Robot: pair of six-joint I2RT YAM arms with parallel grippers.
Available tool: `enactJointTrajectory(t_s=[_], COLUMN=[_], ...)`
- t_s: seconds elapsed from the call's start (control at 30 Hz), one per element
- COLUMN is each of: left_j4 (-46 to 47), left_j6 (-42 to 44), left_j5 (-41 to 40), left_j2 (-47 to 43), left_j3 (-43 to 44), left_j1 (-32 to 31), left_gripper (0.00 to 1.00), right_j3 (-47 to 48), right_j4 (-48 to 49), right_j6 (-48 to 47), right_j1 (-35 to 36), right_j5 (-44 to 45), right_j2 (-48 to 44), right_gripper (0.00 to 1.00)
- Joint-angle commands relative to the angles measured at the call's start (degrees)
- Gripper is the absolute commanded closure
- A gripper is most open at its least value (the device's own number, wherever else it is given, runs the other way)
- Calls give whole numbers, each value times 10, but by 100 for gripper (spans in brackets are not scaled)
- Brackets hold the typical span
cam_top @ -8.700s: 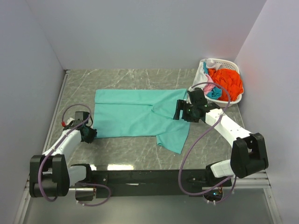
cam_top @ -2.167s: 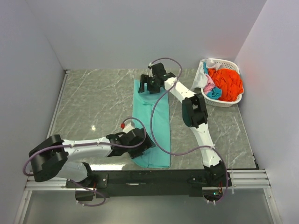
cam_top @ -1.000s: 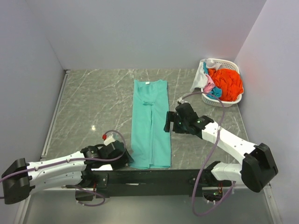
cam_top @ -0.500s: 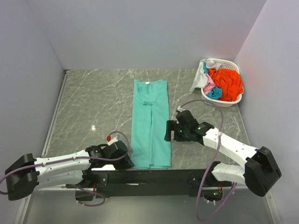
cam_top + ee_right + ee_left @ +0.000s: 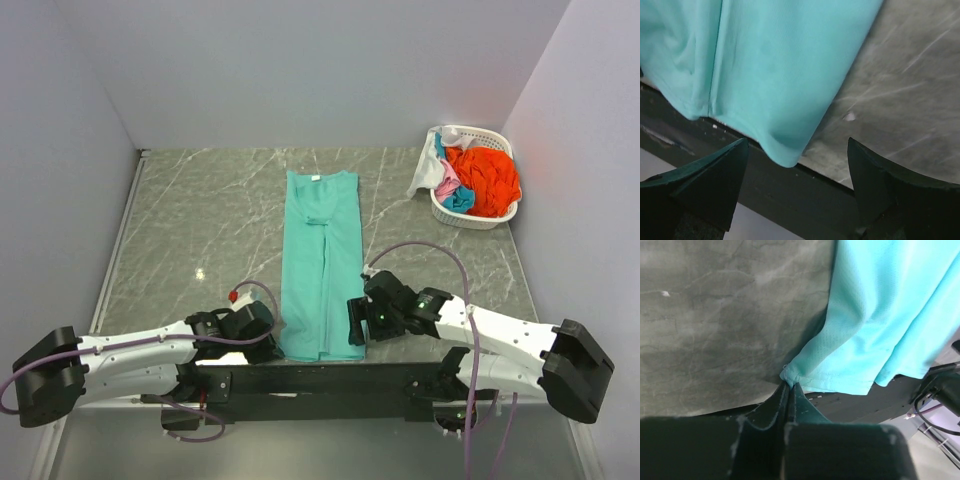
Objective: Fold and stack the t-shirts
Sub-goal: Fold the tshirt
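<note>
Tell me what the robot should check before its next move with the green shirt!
1. Grip of the left claw on the teal t-shirt: ok, shut on the near left hem corner.
2. Grip of the right claw on the near right corner: not ok, it is open and hovers by that corner.
3. Shirt lying as a flat long strip: ok.
4. The basket out of the way: ok, it stands far right, apart from the shirt.
5. Hem free of the black rail: cannot tell; the corner overlaps it in the right wrist view.
</note>
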Motion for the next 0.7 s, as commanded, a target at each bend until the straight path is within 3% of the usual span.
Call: enactJointTrajectory(t_s=[0.0, 0.33, 0.43, 0.63, 0.67], left_j4=[1, 22, 13, 14, 13], left_j6=[4, -29, -40, -48, -51], left_j5=[-11, 18, 19, 19, 19], left_j2=[10, -33, -36, -46, -43], left_j3=[11, -23, -24, -20, -18], left_j1=[-2, -6, -7, -20, -21], left_gripper=[99, 99, 99, 99, 99], right_j3=[-6, -11, -4, 13, 14], right_j4=[6, 10, 0, -21, -19], right_j6=[27, 121, 131, 137, 138], right_j1=[31, 113, 126, 141, 141], right_j5=[-18, 36, 51, 81, 80], right_j2=[0, 51, 65, 80, 81], right_gripper=[15, 25, 40, 55, 66])
